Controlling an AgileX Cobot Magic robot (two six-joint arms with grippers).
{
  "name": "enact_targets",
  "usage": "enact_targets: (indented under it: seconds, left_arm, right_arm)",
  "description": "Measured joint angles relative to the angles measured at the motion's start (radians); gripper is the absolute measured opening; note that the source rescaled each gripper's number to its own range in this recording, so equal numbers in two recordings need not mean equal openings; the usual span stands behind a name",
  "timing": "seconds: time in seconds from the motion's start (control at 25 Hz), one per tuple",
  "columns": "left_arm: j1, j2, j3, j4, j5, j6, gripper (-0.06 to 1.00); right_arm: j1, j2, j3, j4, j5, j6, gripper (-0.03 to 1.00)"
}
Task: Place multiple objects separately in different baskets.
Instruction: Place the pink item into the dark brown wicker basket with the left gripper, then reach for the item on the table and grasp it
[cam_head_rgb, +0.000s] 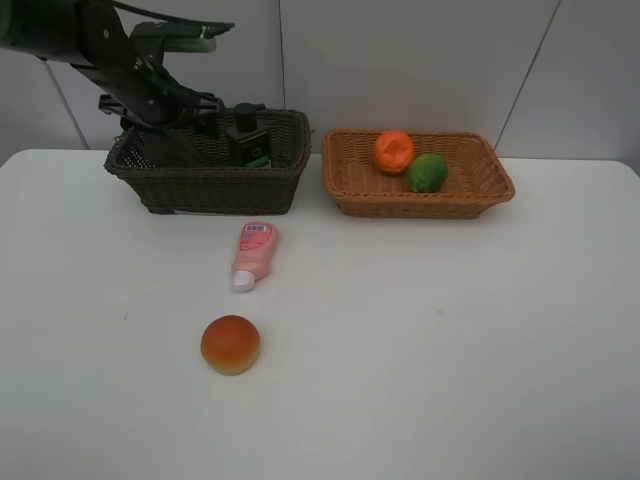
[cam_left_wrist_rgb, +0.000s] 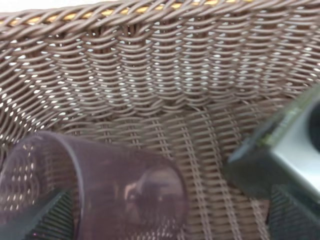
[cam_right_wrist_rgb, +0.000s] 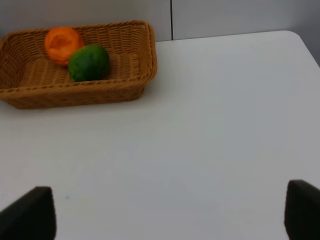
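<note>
The robot's left fingers (cam_left_wrist_rgb: 295, 222) hang spread wide inside the deep, dark brown basket (cam_head_rgb: 205, 190) at the back left of the white desk (cam_head_rgb: 450, 350), gripping nothing. Between them the translucent mauve cup (cam_left_wrist_rgb: 110, 185) lies on its side on the woven floor of that basket, with a clear gap to the finger on the bottle's side. Whether the other finger touches the cup cannot be told. The dark grey-black bottle (cam_head_rgb: 248, 135) stands in the same basket, toward its right end, close to the cup.

Just beside it on the right, the shallower, light orange-tan basket (cam_head_rgb: 420, 205) holds the orange (cam_head_rgb: 393, 150) and the green lime-like fruit (cam_head_rgb: 427, 172), the two touching.

Two objects lie on the bare desk in front of the dark basket: the pink tube (cam_head_rgb: 254, 252), flat, its white cap pointing toward the near edge, and nearer the front, the red-orange peach-like fruit (cam_head_rgb: 230, 344).

The right fingers (cam_right_wrist_rgb: 27, 215) are parted and empty above open desk, well apart from the light basket.
</note>
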Motion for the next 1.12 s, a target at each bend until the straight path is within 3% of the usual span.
enact_targets:
  seconds: [0.12, 0.28, 0.56, 0.84, 1.12]
  left_arm:
    - [-0.020, -0.045, 0.001, 0.000, 0.070, 0.000, 1.00]
    - [-0.057, -0.112, 0.050, 0.000, 0.090, -0.025, 1.00]
    - [-0.130, -0.181, 0.171, 0.000, 0.154, -0.161, 1.00]
    - [-0.239, -0.182, 0.183, 0.001, 0.265, -0.258, 1.00]
    - [-0.310, -0.095, 0.183, 0.077, 0.335, -0.364, 1.00]
  right_arm:
    - [0.000, 0.000, 0.000, 0.000, 0.000, 0.000, 0.98]
    - [0.000, 0.000, 0.000, 0.000, 0.000, 0.000, 0.98]
    - [0.000, 0.000, 0.000, 0.000, 0.000, 0.000, 0.98]
    - [0.000, 0.000, 0.000, 0.000, 0.000, 0.000, 0.98]
    - [0.000, 0.000, 0.000, 0.000, 0.000, 0.000, 0.98]
